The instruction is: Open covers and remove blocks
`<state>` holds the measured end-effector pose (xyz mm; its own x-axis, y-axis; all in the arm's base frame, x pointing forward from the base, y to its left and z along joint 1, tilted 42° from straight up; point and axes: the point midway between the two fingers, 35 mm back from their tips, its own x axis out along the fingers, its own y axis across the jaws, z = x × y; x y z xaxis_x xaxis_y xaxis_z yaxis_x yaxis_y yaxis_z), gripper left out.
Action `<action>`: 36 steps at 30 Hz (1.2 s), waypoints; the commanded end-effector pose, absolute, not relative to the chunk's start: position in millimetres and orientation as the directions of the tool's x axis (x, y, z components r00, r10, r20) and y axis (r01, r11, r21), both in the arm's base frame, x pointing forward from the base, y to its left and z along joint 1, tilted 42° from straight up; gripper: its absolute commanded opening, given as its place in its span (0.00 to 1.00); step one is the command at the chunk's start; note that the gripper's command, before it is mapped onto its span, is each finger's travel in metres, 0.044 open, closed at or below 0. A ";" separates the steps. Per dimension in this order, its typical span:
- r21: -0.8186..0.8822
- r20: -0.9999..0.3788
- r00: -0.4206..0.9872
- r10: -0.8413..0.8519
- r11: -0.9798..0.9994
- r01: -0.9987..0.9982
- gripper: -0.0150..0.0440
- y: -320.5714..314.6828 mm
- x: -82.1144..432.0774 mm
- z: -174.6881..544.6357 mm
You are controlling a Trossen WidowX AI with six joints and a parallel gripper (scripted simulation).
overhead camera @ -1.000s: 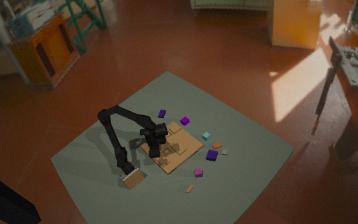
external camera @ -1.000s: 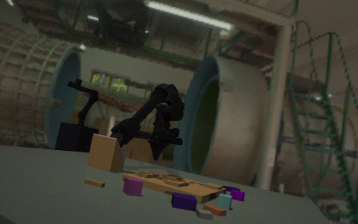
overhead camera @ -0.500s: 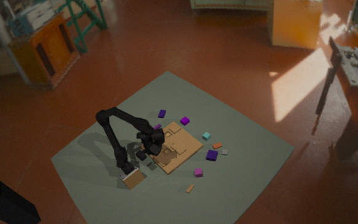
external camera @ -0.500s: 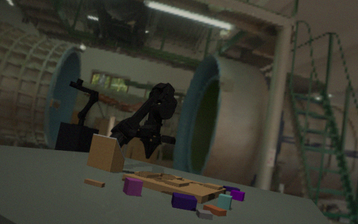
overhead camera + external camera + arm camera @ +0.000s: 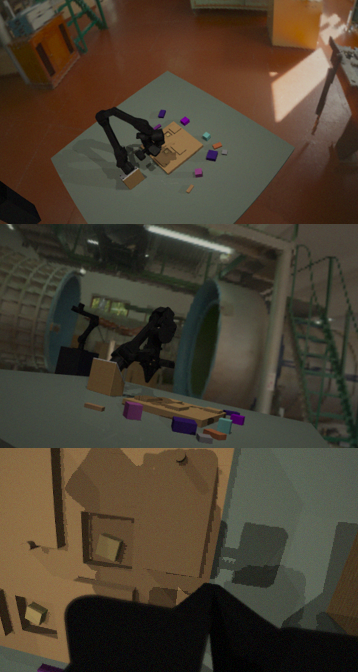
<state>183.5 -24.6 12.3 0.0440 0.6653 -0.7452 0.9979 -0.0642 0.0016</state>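
The tan puzzle board point(image 5: 195, 144) point(image 5: 200, 420) point(image 5: 30, 513) lies flat. In the wrist view a pale block point(image 5: 109, 547) sits in an uncovered square well, and a smaller pale block point(image 5: 36, 613) sits in another uncovered well. A broad cover point(image 5: 170, 523) lies right of the first well, near a round pin point(image 5: 181, 458). Another raised cover point(image 5: 179, 148) point(image 5: 175, 406) lies mid-board; a third panel point(image 5: 176, 127) point(image 5: 214, 410) is near the far corner. My gripper point(image 5: 147, 381) point(image 5: 210, 591) is shut and empty, above the board's arm-side edge. It hides part of the board.
Around the board lie a purple bar point(image 5: 157, 127), dark purple blocks point(image 5: 162, 114) point(image 5: 211, 155), a violet block point(image 5: 184, 120), a teal block point(image 5: 206, 136), an orange piece point(image 5: 217, 145), a grey piece point(image 5: 224, 152), a magenta block point(image 5: 198, 172) and a tan bar point(image 5: 190, 188). The arm's wedge base point(image 5: 133, 179) stands nearby.
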 end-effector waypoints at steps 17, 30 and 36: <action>-0.007 -0.749 0.038 0.662 -0.066 0.998 0.25 -17.3 183.8 2.1; -0.007 -0.749 0.038 0.661 -0.066 0.998 0.25 -9.0 184.6 -8.0; -0.007 -0.749 0.039 0.662 -0.066 0.998 0.25 -5.0 184.7 -12.5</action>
